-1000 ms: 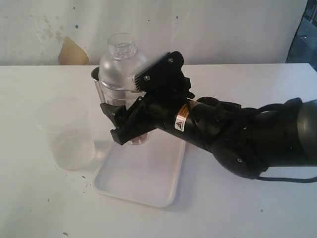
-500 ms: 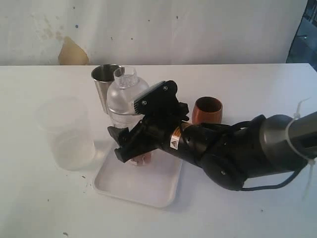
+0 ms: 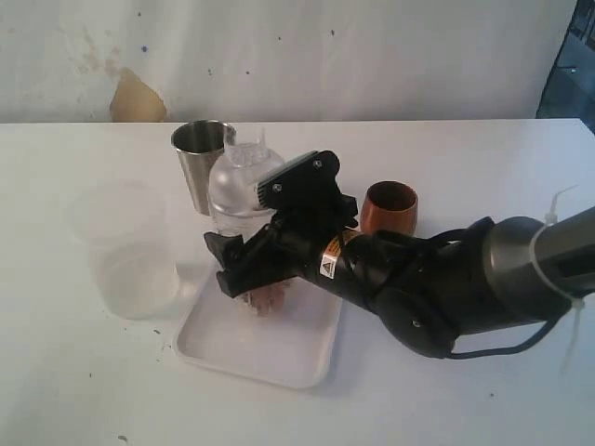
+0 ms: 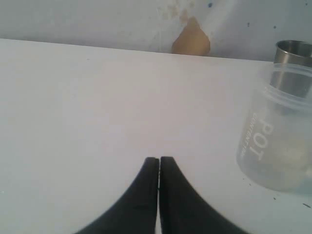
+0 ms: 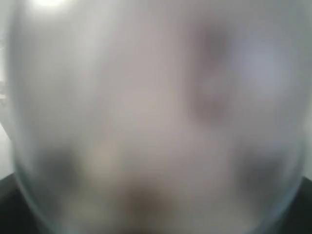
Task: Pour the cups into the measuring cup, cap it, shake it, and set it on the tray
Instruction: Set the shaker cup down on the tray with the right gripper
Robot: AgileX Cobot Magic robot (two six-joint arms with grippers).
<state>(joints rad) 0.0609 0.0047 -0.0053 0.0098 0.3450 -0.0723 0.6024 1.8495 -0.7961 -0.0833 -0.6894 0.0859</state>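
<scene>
Half my measuring cup [image 3: 237, 186] hides behind the right jaws opening around it; left jaws pressed together; tumbler [image 3: 197, 153] at its eleven o'clock.

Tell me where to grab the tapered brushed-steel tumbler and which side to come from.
Clamp the tapered brushed-steel tumbler across its mid wall, probably from the exterior view's left: it stands upright, the clear lidded measuring cup crowds its right, and the frosted plastic cup stands in front.
</scene>
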